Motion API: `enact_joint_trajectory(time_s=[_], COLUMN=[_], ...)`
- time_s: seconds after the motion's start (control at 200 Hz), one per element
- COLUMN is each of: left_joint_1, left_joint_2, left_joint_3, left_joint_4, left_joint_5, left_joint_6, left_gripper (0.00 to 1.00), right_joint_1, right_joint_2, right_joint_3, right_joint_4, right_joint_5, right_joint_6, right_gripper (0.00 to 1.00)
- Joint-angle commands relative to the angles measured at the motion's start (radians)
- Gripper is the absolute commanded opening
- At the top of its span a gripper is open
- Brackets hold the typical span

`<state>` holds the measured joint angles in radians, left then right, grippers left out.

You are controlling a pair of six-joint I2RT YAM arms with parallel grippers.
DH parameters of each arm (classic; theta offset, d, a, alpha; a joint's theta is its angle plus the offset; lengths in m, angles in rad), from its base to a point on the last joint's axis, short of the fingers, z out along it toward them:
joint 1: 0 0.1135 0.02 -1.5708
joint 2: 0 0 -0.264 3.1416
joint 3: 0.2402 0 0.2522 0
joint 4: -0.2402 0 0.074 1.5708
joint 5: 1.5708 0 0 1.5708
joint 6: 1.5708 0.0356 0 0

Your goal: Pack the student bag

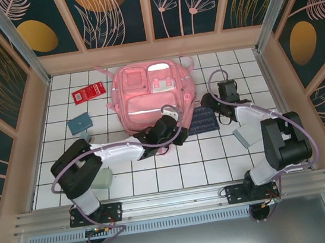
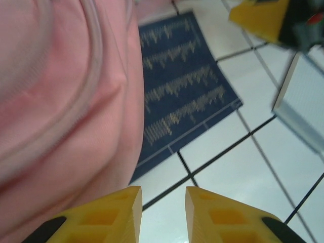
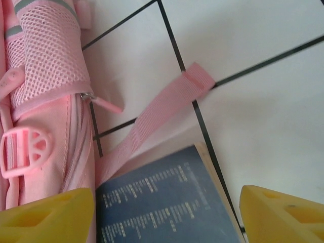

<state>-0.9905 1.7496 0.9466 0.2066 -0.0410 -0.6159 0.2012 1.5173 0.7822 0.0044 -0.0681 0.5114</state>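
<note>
On the white tiled surface, nearest the arm bases, a pale green block lies partly under the left arm. A pale blue-grey flat book lies beside the right arm.

Further in, the left claw reaches to the near right corner of the student bag. Its yellow fingers are only a little apart. Nothing is between them, and bare tile shows through the gap. In the left wrist view the pink fabric of the bag is just left of the fingers.

A dark blue book lies flat just right of the bag, its left edge touching or slipping under the fabric. The right claw hangs over this book, spread wide, with one yellow finger on each side and nothing gripped. A loose pink strap runs from the bag across the tiles past the book's far corner. Beside it are the bag's mesh side pocket and a pink buckle.

The bag lies front side up in the middle of the far half of the surface, its pockets and a pale strip showing. To its left are a teal box and, farther back, a red packet.
</note>
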Motion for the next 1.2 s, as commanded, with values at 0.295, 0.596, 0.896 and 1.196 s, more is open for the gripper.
enact_joint_trajectory(time_s=[0.295, 0.596, 0.896, 1.196], left_joint_1=[-0.040, 0.030, 0.099, 0.102], left_joint_2=[0.153, 0.202, 0.185, 0.184], left_joint_3=[0.110, 0.107, 0.125, 0.165], left_joint_4=[-0.064, -0.122, -0.133, -0.145], left_joint_5=[-0.117, -0.237, -0.269, -0.251], left_joint_6=[-0.032, -0.066, -0.060, -0.052], left_gripper=[0.17, 0.12, 0.12, 0.14], right_joint_1=[0.043, 0.127, 0.160, 0.155], right_joint_2=[-0.170, -0.152, 0.061, 0.285], right_joint_3=[-0.131, -0.136, 0.004, 0.209], right_joint_4=[0.053, 0.095, 0.111, 0.069], right_joint_5=[-0.023, -0.052, -0.027, -0.019], right_joint_6=[0.047, 0.050, 0.051, 0.020], right_gripper=[0.67, 0.28, 0.22, 0.21])
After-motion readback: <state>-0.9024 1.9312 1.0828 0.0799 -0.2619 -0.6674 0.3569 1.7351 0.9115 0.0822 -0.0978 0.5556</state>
